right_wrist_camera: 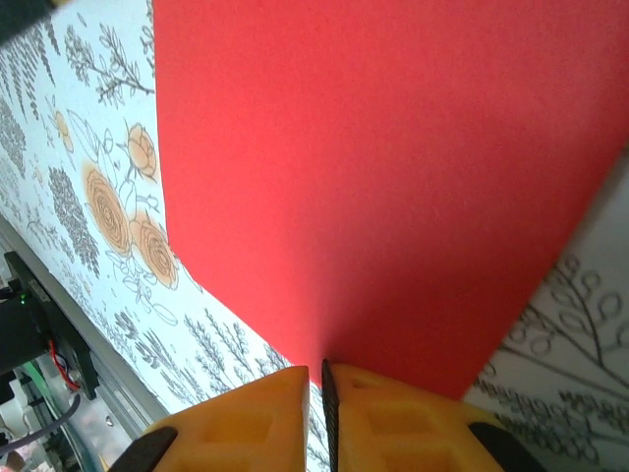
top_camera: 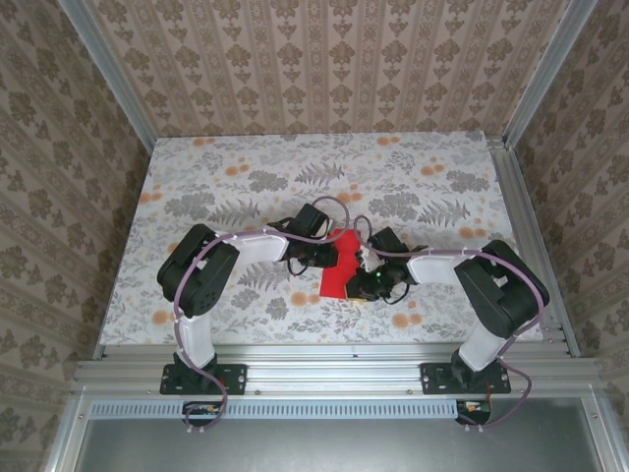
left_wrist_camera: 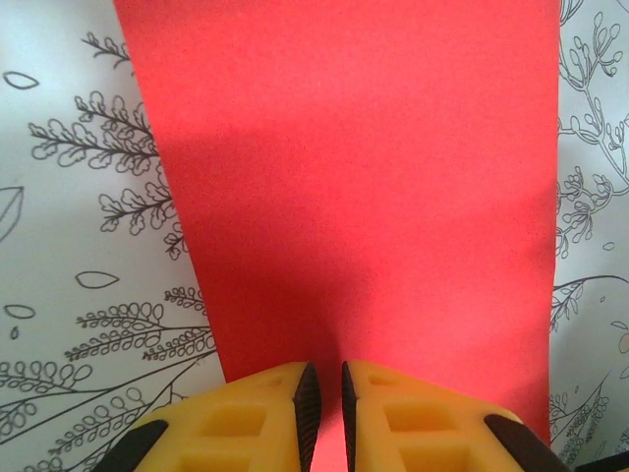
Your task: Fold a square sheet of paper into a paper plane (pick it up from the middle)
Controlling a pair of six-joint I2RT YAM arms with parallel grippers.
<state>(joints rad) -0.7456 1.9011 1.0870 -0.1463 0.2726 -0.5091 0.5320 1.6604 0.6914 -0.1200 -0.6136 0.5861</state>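
Where the paper is lying: near the middle of the table, a little towards the near edge, sitting between the two claws in the top view.
Paper condition: showing bright red; its outline in the top view is looking uneven rather than square. A pale patch is showing just beside its right edge, too small to identify.
Paper, left wrist view: the paper is running as a broad red band from the top edge down under the fingers, with a shadow falling across its lower part.
Paper, right wrist view: the paper is narrowing to a lower tip that is meeting the fingers.
Left claw: reaching the paper's left side. In its own view the left claw is sitting with its fingers almost together, leaving a narrow slit with red showing in it. It is not pinching the paper but merely standing over it.
Right claw: reaching the paper's right side. In its own view the right claw is holding its fingers slightly apart, and the paper's tip is reaching the narrow gap, but it is not yet pinching the paper.
Arms: both are bending inward from their bases towards the paper.
Table: wearing a pale floral cloth with grey leaves and orange blooms.
Surroundings: patterned walls are enclosing the table; a metal rail is running along the near edge.
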